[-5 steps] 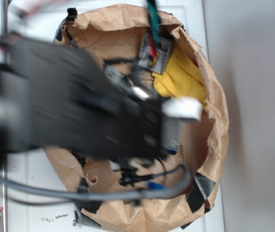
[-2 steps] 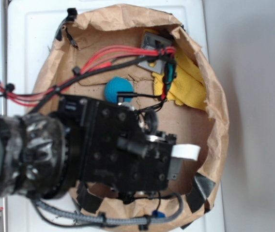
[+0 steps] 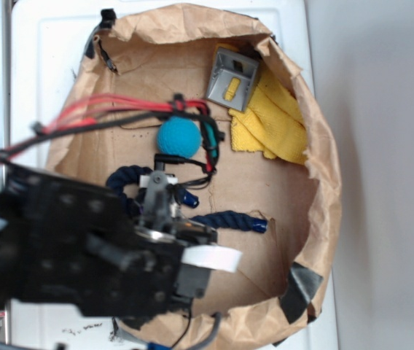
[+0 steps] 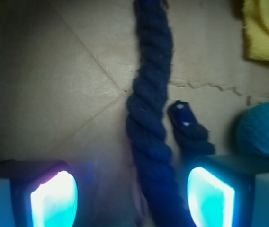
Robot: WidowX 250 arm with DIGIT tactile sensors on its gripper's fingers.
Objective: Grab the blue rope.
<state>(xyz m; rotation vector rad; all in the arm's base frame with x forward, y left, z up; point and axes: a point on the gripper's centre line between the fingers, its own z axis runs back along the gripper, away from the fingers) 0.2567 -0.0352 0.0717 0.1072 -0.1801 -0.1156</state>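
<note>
The blue rope [image 3: 229, 219] is a thick navy twisted cord curving across the cardboard floor of the paper bag, with a loop at the left [image 3: 123, 179] and a shiny blue cap at its right end [image 3: 260, 226]. In the wrist view the blue rope [image 4: 148, 118] runs up the frame between my glowing pads [image 4: 54, 198], nearer the right one, which it may touch. Its other capped end [image 4: 182, 113] lies just right of it. My gripper [image 4: 131, 196] is open and straddles the cord; in the exterior view the gripper [image 3: 176, 224] sits over the rope's middle.
A teal-blue ball [image 3: 178, 137] lies just beyond the rope, also the ball [image 4: 262, 130] beside my right finger. A yellow cloth [image 3: 272, 124] and a grey block [image 3: 232, 76] sit at the back right. The crumpled paper bag wall [image 3: 323, 182] rings everything. Red and black cables [image 3: 105, 113] cross above.
My arm has swung from the bag's middle to the lower left, uncovering the ball and the rope. The gripper now sits over the rope.
</note>
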